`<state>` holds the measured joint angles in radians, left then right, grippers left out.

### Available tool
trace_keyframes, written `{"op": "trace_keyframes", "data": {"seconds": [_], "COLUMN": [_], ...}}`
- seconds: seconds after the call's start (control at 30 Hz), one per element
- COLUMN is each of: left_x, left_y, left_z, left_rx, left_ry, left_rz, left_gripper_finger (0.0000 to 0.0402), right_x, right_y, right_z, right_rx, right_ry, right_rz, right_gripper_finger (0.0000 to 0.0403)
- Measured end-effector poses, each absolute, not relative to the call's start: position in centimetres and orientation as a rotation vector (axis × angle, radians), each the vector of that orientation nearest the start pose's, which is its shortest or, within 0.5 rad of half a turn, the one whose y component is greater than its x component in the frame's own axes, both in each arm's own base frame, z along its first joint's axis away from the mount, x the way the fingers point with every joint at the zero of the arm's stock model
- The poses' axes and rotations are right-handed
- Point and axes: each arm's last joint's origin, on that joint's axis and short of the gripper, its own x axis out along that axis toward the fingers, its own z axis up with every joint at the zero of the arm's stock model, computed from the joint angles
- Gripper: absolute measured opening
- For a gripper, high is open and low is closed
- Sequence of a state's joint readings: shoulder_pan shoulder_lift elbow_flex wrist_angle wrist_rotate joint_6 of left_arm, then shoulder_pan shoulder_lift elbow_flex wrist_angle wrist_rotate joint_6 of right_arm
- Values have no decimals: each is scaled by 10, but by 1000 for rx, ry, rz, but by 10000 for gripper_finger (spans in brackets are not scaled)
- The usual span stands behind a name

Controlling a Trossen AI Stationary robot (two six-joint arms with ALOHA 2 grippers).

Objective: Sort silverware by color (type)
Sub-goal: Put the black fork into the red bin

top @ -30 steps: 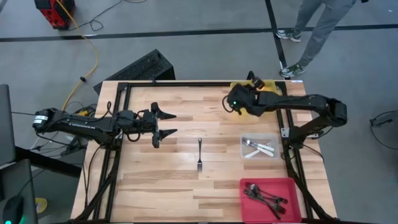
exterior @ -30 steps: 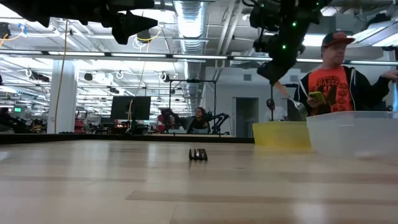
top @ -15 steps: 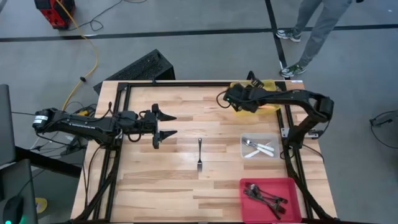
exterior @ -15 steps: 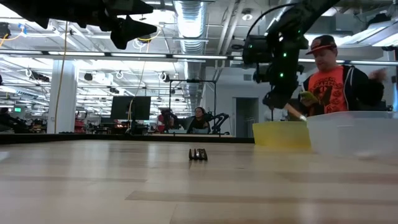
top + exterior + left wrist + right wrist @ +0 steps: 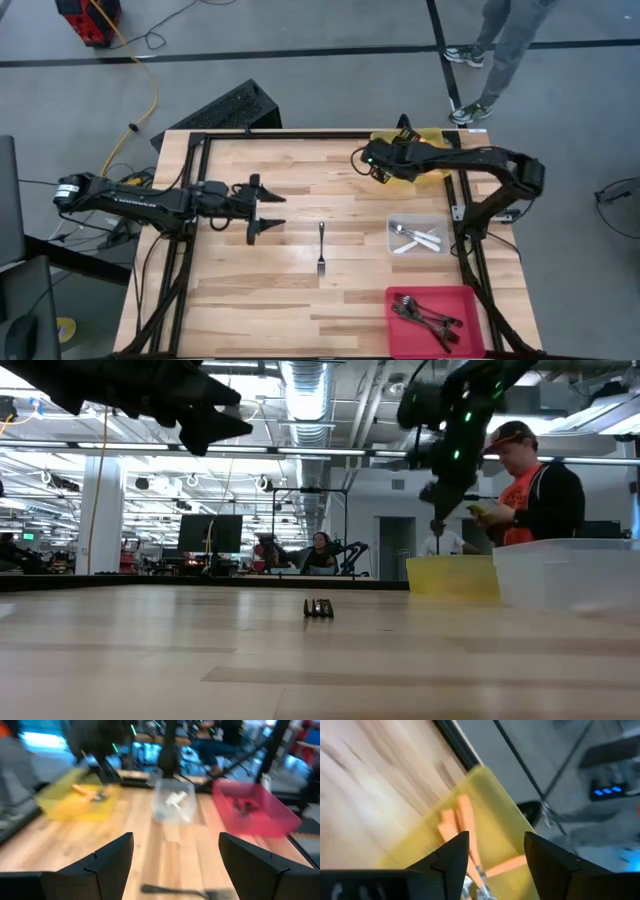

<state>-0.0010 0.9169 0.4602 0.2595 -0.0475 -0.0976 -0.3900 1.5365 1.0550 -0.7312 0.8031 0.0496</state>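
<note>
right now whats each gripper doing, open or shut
left gripper: open, holding nothing, above the table left of the fork.
right gripper: open, empty, over the yellow bin.

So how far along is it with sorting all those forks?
Nearly done. Orange-handled forks lie in the yellow bin, pale ones in the clear bin, dark ones in the red bin. The right gripper, open over the yellow bin, holds nothing. One dark fork is left on the table, near the open left gripper.

Grey floor (image 5: 300, 60), yellow cable (image 5: 150, 95), ceiling lights (image 5: 310, 385), person (image 5: 530, 485) standing.
</note>
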Motion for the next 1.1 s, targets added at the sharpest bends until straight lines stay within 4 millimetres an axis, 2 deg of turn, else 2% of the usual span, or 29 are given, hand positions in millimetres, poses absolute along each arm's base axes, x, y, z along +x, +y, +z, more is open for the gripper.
{"op": "trace_keyframes", "data": {"seconds": [0.2,0.3,0.4,0.53,0.7,0.93,1.1], "left_x": [221,235,251,278,308,333,341], "left_y": [-1,-3,-14,-38,-61,-73,-77], "left_z": [219,207,197,194,190,177,164], "left_rx": [-127,-159,-173,-108,105,273,333], "left_ry": [266,266,275,320,496,650,673], "left_rz": [4,16,26,62,55,-169,-208], "left_gripper_finger": [277,277,277,277,277,277,277], "right_x": [242,234,227,222,223,226,227], "right_y": [-103,-88,-76,-64,-52,-38,-29], "right_z": [270,288,300,308,309,309,308], "right_rx": [-150,-116,-83,-63,-43,-67,-73], "right_ry": [1002,902,821,770,743,741,736], "right_rz": [-999,-985,-969,-939,-908,-845,-816], "right_gripper_finger": [218,218,219,219,219,219,219]}}
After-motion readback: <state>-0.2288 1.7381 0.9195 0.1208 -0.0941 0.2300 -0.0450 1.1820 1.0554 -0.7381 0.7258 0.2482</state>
